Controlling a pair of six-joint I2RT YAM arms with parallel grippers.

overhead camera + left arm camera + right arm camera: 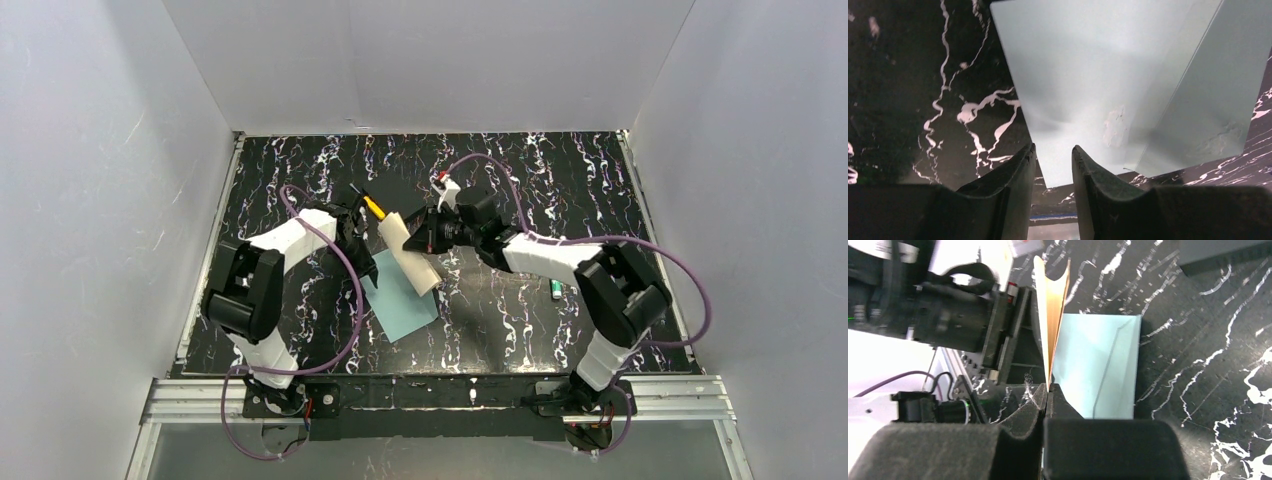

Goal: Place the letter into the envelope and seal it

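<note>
The right gripper [1047,392] pinches the letter [1052,315], which rises straight ahead of its fingertips. The left gripper [1053,155] stands parted, the envelope [1088,75] lying just ahead.

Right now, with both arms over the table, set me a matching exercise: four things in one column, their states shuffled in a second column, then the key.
Things:
1. tan parchment-like paper letter
2. pale teal paper envelope
3. left gripper
4. right gripper

States:
A. lying flat on the black marbled table
B. shut on a sheet's edge
C. jaws apart, nothing clamped between them
D. raised off the table, curled

Pairs: 1-D, 2-A, 3-C, 4-B.
</note>
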